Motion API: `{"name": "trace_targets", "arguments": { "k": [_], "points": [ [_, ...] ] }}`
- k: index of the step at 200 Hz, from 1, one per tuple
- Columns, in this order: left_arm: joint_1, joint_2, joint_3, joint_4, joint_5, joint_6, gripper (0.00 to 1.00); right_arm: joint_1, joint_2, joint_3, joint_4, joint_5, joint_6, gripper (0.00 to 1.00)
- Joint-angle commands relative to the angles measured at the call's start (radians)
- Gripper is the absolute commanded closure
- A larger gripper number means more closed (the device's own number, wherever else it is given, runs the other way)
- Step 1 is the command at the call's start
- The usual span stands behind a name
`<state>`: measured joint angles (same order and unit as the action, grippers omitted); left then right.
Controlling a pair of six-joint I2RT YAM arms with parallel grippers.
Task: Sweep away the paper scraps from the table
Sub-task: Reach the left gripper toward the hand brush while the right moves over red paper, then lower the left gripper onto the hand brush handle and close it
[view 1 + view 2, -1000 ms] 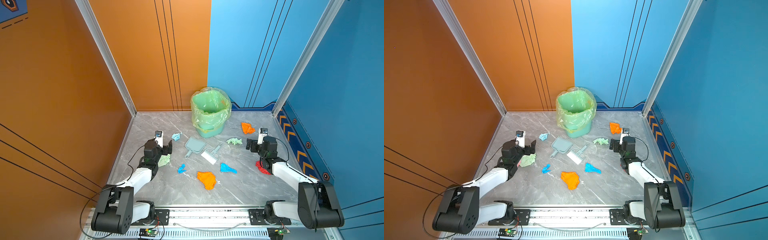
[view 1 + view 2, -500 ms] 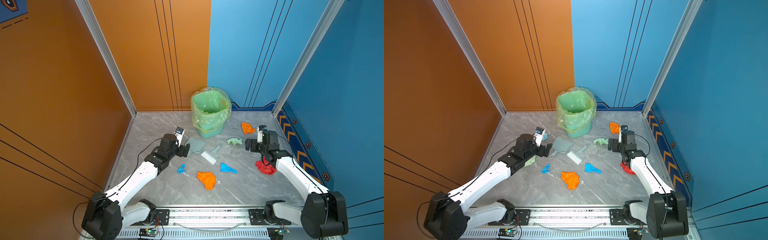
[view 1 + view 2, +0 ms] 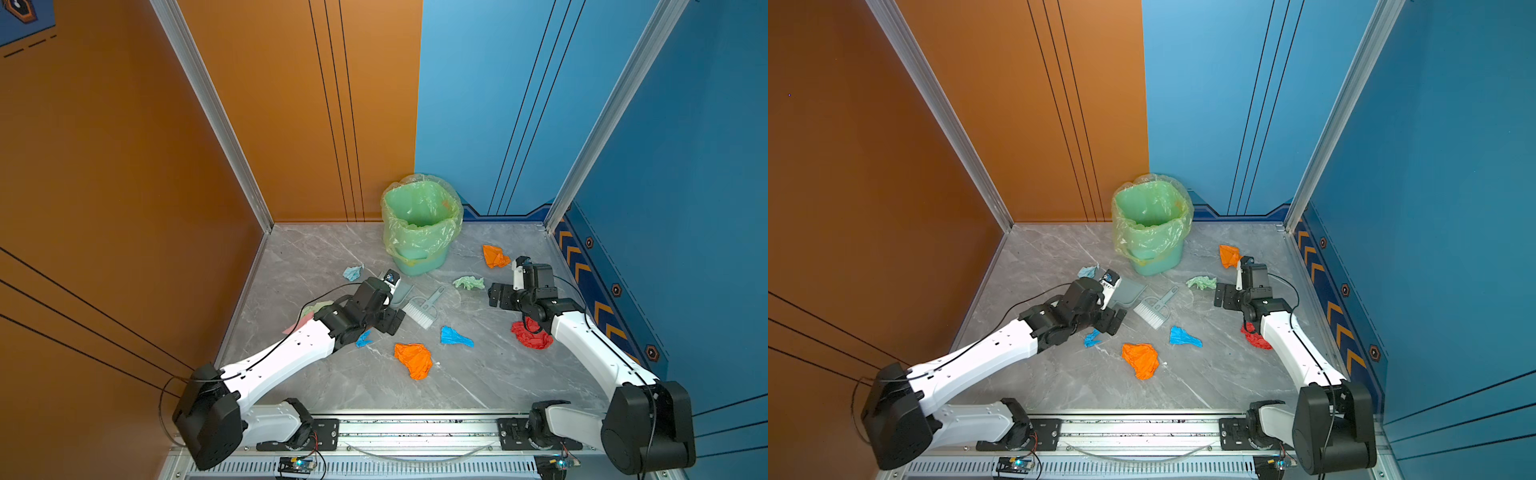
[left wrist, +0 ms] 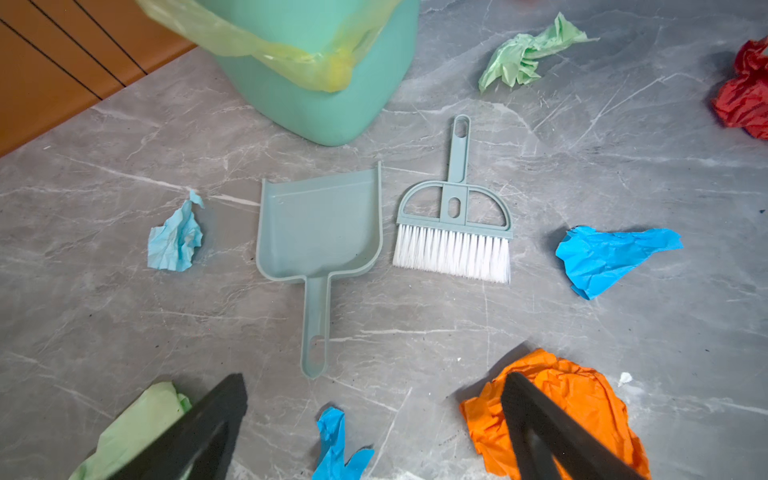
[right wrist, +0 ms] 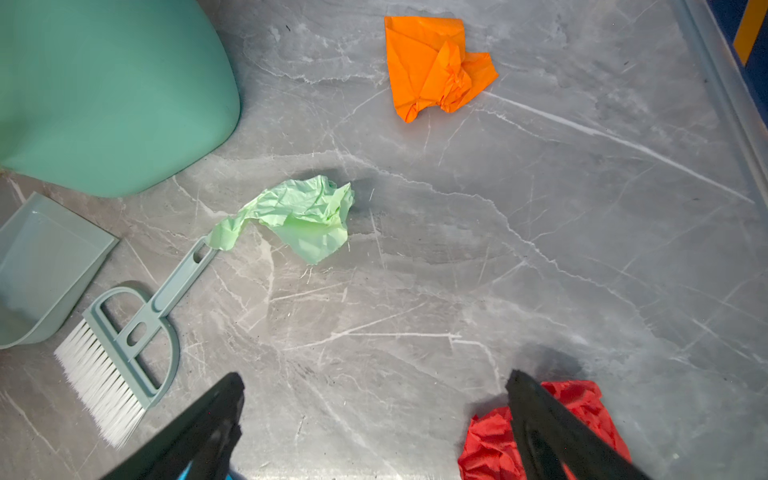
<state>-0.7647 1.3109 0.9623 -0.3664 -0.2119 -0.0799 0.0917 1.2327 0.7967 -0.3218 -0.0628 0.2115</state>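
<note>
Top view, left gripper [image 3: 390, 315] advanced, seemingly over dustpan [image 3: 404, 293]

paper scraps [image 3: 413, 359] on table [image 3: 478, 382], lined bin [image 3: 420, 261]

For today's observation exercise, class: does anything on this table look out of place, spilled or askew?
Yes: crumpled paper scraps lie strewn across the table rather than in the bin, which stands upright at the back. The dustpan and brush lie flat side by side. Nothing looks damaged.
</note>
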Motion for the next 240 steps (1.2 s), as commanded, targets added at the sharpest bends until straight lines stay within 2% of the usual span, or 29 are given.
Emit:
{"name": "trace_targets", "arguments": {
  "k": [1, 35, 73, 111, 170, 240],
  "points": [
    [-0.042, 0.097, 0.116, -0.128, -0.043, 0.005, 0.02, 0.006, 0.011, 0.023, -0.041, -0.011, 0.018, 0.00],
    [-0.095, 0.256, 0.246, -0.202, -0.102, 0.022, 0.02, 0.006, 0.013, 0.016, -0.046, 0.002, 0.016, 0.00],
    [-0.107, 0.380, 0.358, -0.253, -0.057, 0.032, 0.02, 0.005, 0.021, 0.016, -0.057, 0.015, 0.011, 0.00],
    [-0.105, 0.481, 0.472, -0.338, -0.060, 0.043, 0.02, 0.003, 0.028, 0.015, -0.060, 0.017, 0.010, 0.00],
    [-0.087, 0.574, 0.567, -0.364, -0.023, 0.015, 0.00, 0.003, 0.040, 0.019, -0.071, 0.017, 0.015, 0.00],
    [-0.073, 0.658, 0.653, -0.373, 0.039, -0.009, 0.09, 0.003, 0.030, 0.022, -0.082, 0.018, 0.021, 0.00]
  ]
}}
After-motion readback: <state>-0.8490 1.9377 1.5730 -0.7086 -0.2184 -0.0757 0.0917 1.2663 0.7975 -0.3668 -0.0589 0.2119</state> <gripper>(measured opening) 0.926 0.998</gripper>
